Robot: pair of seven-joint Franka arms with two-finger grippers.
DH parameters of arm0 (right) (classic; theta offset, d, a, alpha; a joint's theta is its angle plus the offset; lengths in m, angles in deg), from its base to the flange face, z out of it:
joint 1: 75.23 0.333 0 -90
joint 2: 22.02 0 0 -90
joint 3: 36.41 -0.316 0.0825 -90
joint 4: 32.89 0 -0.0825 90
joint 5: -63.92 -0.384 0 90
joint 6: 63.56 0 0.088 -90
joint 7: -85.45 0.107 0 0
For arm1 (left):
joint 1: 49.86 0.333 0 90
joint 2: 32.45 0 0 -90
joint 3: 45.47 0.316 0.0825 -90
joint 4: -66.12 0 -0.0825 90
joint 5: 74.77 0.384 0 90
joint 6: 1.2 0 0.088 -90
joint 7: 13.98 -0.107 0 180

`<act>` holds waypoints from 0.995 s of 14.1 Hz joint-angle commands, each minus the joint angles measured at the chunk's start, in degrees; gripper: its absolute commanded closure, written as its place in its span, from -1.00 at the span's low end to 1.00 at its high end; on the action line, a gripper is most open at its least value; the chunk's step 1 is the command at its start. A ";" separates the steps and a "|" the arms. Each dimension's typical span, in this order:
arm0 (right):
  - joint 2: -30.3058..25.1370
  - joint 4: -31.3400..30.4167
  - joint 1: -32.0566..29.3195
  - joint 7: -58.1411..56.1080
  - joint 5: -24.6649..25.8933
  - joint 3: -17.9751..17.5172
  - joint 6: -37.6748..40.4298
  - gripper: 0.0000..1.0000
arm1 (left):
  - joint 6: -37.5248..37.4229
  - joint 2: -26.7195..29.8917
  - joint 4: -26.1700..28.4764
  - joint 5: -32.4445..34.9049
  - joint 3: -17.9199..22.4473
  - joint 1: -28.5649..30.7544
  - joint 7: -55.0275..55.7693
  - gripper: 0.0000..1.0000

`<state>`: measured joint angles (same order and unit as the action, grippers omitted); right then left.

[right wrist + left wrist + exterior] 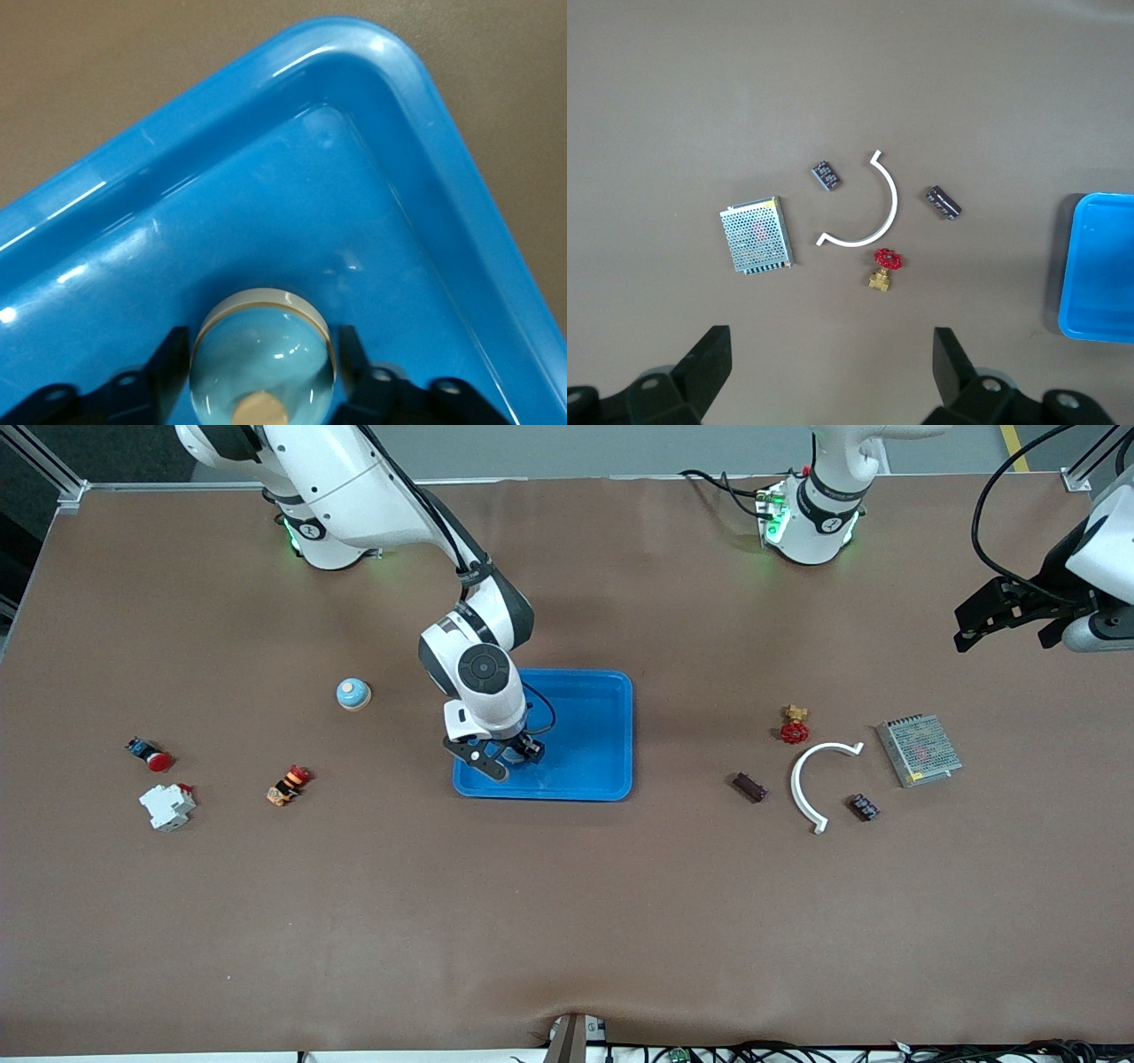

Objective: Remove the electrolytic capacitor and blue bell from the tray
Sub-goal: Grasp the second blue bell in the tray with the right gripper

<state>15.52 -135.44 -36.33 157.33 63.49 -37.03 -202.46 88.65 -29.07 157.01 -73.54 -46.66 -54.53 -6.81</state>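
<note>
My right gripper (pixel 261 354) is around the blue bell (pixel 263 356) in the tray (pixel 372 106).
The bell is a glossy pale-blue dome with a tan knob; my fingers (pixel 168 363) touch both sides. My left gripper (pixel 833 372) waits, spread apart.

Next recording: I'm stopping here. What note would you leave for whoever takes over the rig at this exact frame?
Left gripper: open, waiting above the table at the left arm's end.
Right gripper: down in the tray, fingers against the sides of the blue bell, which sits on the tray floor.
Done: no capacitor visible in the tray; a dark capacitor and a second capacitor lie on the table.
Left: lift the bell out.
</note>
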 commanded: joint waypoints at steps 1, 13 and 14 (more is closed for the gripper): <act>0.61 0.95 -0.05 0.81 1.31 -0.35 0.56 0.10 | 0.68 0.31 0.43 -0.35 -0.31 0.10 0.74 -1.00; -3.43 6.83 -1.45 -2.43 0.17 -0.79 14.08 1.00 | 1.47 -0.13 0.43 -0.35 -0.49 -0.08 0.82 -1.00; -3.79 6.75 -2.06 -3.75 0.17 -0.79 15.05 1.00 | 1.47 -0.13 0.43 -0.35 -0.49 -0.08 0.82 -1.00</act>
<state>13.26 -128.29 -36.74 156.11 63.72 -37.07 -189.45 89.38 -29.29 157.31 -73.54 -46.88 -54.56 -6.81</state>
